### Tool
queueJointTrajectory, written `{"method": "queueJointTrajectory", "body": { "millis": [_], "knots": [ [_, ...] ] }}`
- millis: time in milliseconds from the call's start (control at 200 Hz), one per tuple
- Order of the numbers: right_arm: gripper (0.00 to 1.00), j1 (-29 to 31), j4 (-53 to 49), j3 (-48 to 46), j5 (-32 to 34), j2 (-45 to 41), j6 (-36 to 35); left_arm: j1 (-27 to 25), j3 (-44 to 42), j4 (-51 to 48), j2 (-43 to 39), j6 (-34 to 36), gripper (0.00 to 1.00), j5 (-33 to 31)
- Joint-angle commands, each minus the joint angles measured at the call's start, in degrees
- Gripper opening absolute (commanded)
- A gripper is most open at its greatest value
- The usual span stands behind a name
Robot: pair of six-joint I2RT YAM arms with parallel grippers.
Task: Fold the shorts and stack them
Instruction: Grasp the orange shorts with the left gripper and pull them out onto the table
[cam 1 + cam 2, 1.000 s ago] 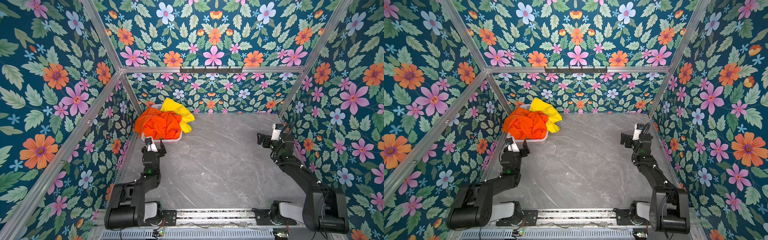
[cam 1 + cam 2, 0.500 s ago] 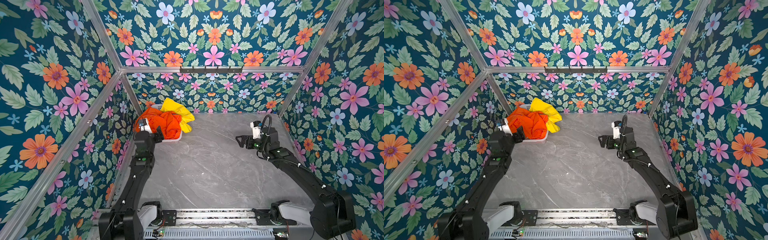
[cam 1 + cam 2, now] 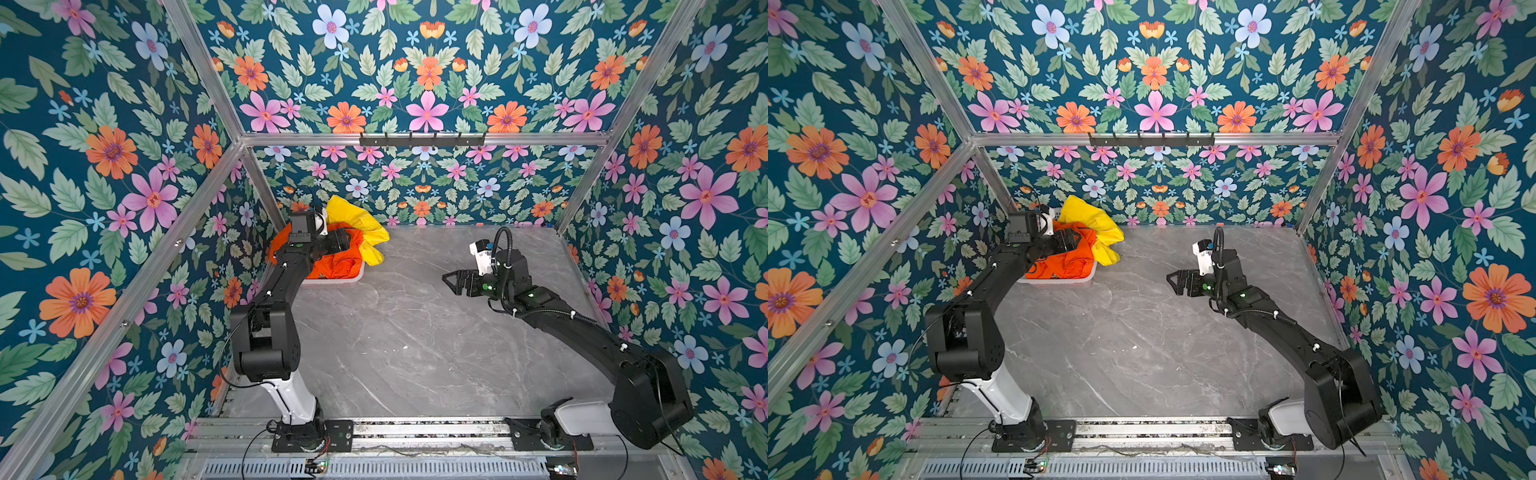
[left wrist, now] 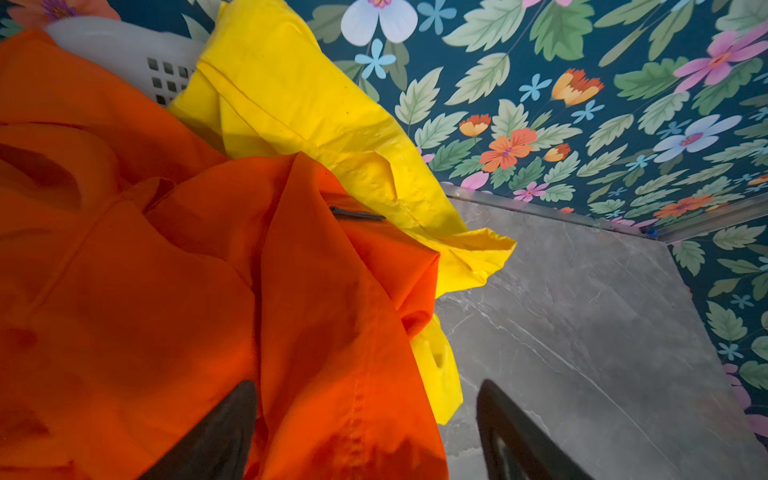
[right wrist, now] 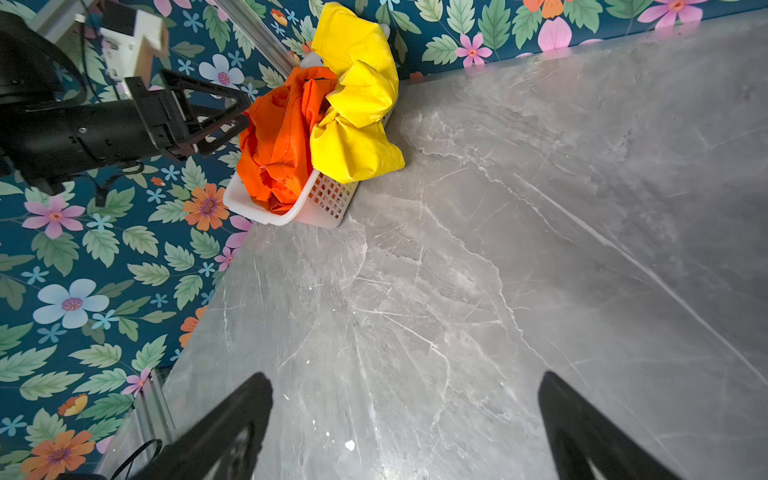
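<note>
The orange shorts (image 3: 336, 262) (image 3: 1067, 262) lie crumpled in a white basket (image 3: 332, 283) at the table's back left corner. The yellow shorts (image 3: 361, 224) (image 3: 1096, 224) hang over the basket's far right side onto the table. My left gripper (image 3: 343, 241) (image 3: 1073, 241) hovers over the orange shorts, open. In the left wrist view orange cloth (image 4: 166, 291) lies between its spread fingers (image 4: 232, 419), with yellow cloth (image 4: 311, 116) beyond. My right gripper (image 3: 451, 280) (image 5: 405, 399) stands open above bare table at mid right, pointing towards the basket (image 5: 324, 203), empty.
A grey marble table (image 3: 415, 340) is boxed in by floral walls on three sides. A black hook rail (image 3: 422, 139) runs along the back wall. Both arm bases sit on a metal rail (image 3: 415, 432) at the front edge.
The left arm has stretched from beside the basket up and over it, and its jaws have widened a little. The right gripper has swung from the right wall towards the middle.
</note>
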Motion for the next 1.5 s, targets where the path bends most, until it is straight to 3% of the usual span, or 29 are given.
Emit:
{"method": "queueJointTrajectory", "body": {
  "millis": [0, 180, 280, 340, 565, 915, 1095, 1305, 1495],
  "knots": [
    [0.99, 0.23, 2.81, 0.38, -1.82, 0.71, 2.40, -0.22, 3.72, -4.45, 3.85, -0.72, 0.87, 2.25],
    [0.99, 0.52, 2.62, 1.88, -3.26, 2.62, 2.75, -0.80, 7.38, -6.47, 8.73, -0.58, 0.90, 2.46],
    [0.99, 0.58, 2.59, 2.48, -3.81, 3.32, 2.86, -0.98, 7.48, -6.25, 10.30, -0.50, 0.82, 2.37],
    [0.99, 0.62, 2.49, 2.82, -3.99, 3.65, 2.88, -1.03, 7.30, -5.61, 10.96, -0.58, 0.70, 2.00],
    [0.99, 0.55, 0.04, 3.66, -2.12, 2.72, 1.96, -1.11, 8.59, -5.84, 8.82, -0.68, 0.00, 0.53],
    [0.99, 0.56, -2.85, 6.94, -2.39, 2.13, 1.08, -7.31, 12.48, -7.06, -8.26, 1.85, 0.00, -2.35],
    [0.99, 0.55, -4.79, 9.23, -3.30, 1.24, 0.03, -19.19, 25.25, -16.27, -9.59, 8.98, 0.00, -7.05],
    [0.99, -0.11, -10.47, 9.95, 0.31, -3.15, -2.11, -29.68, 31.14, -15.44, -10.47, 9.13, 0.00, -1.33],
    [0.99, -6.51, -10.64, 4.55, -0.53, -10.97, 2.38, -37.17, 33.28, -13.58, -8.63, 10.00, 0.00, 1.11]
  ]
}}
